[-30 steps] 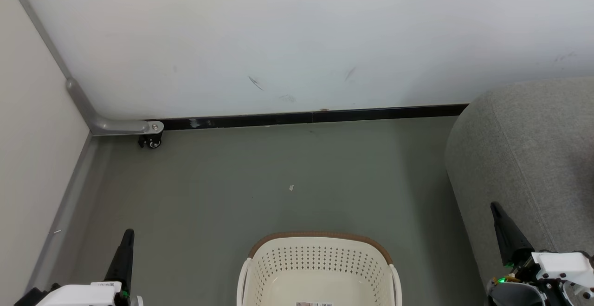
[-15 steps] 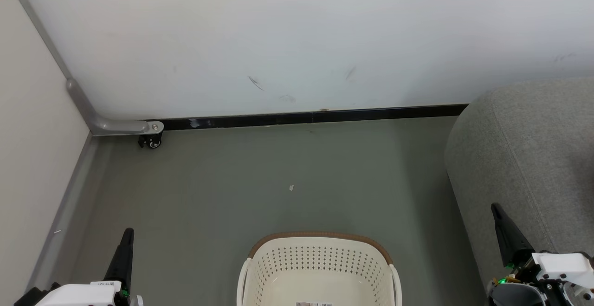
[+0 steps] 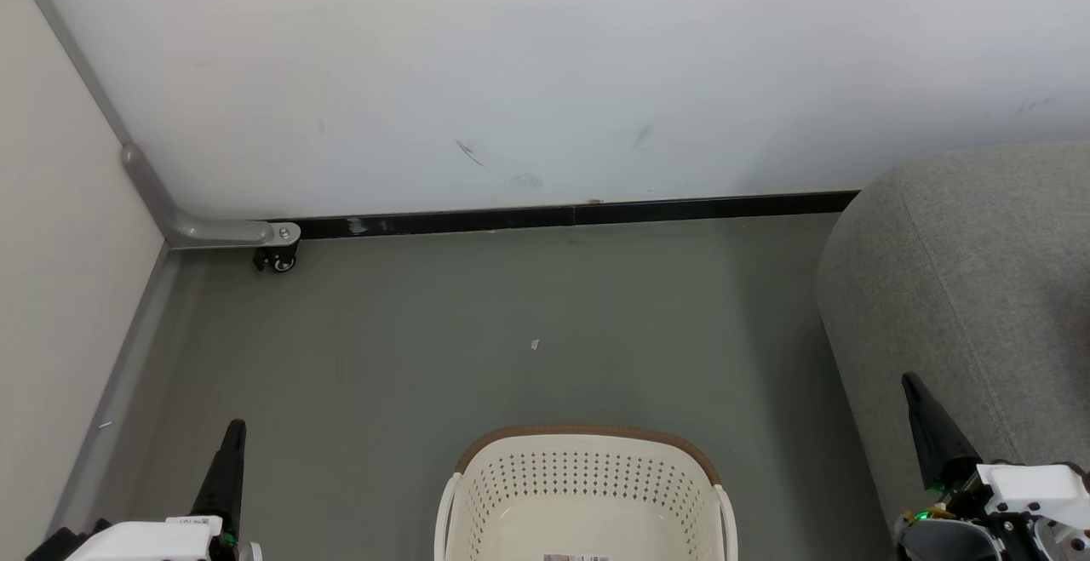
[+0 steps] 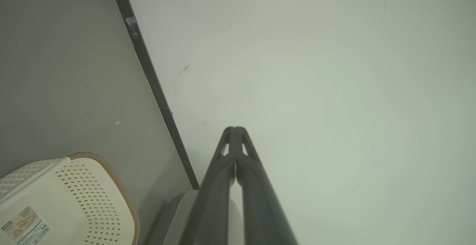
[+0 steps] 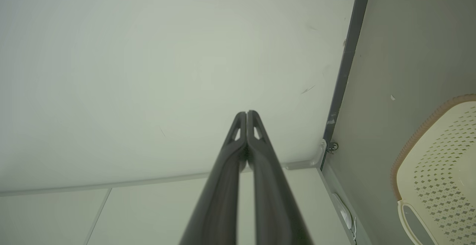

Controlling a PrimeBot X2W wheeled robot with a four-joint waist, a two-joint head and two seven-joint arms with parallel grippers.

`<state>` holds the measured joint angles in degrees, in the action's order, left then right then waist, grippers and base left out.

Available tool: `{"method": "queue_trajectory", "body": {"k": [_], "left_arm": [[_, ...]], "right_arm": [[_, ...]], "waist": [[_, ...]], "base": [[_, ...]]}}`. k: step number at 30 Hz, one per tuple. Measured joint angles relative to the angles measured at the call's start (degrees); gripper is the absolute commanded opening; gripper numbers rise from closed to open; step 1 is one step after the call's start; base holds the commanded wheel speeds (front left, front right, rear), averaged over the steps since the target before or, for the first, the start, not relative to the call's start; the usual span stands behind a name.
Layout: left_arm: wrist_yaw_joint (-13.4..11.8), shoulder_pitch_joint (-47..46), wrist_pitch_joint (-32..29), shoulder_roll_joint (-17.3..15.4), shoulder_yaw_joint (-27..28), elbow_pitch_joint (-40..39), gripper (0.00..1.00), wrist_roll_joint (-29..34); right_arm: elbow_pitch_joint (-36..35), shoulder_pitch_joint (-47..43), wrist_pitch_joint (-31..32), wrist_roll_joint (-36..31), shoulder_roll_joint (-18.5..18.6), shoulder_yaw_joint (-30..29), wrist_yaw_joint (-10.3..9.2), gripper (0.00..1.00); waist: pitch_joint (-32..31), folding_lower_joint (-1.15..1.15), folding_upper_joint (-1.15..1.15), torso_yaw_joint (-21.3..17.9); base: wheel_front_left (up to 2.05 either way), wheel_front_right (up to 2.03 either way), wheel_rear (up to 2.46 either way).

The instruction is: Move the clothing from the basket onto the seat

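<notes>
The cream basket [image 3: 588, 472] with a brown rim band stands on the floor at the bottom centre; its visible inside is bare apart from a label. It also appears as the basket [image 4: 93, 185] and the basket [image 5: 438, 155] in the wrist views. The clothing is out of view. The light-grey seat [image 3: 962, 271] fills the right side. My left gripper [image 3: 234, 429] is shut and holds nothing, left of the basket; its fingers [image 4: 235, 129] meet at the tip. My right gripper [image 3: 909, 382] is shut and holds nothing, in front of the seat's side, with its fingers [image 5: 246, 113] pressed together.
A white wall with a black baseboard [image 3: 562, 216] runs across the back. A pale partition on a grey bracket with a caster wheel [image 3: 277, 259] closes off the left. A small scrap [image 3: 535, 343] lies on the grey-green floor between basket and wall.
</notes>
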<state>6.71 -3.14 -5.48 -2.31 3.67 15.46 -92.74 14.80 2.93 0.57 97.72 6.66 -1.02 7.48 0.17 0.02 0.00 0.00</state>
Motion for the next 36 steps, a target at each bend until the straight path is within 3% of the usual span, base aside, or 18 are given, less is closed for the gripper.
{"method": "queue_trajectory", "body": {"k": [36], "left_arm": [[0.08,-0.04,-0.01,0.00,0.13,0.34,0.00,0.00]], "right_arm": [[0.10,0.01,0.04,-0.07,-0.13,-0.25,0.00,0.00]], "waist": [[-0.01,-0.01,0.00,0.00]], "base": [[0.00,0.00,0.00]]}}
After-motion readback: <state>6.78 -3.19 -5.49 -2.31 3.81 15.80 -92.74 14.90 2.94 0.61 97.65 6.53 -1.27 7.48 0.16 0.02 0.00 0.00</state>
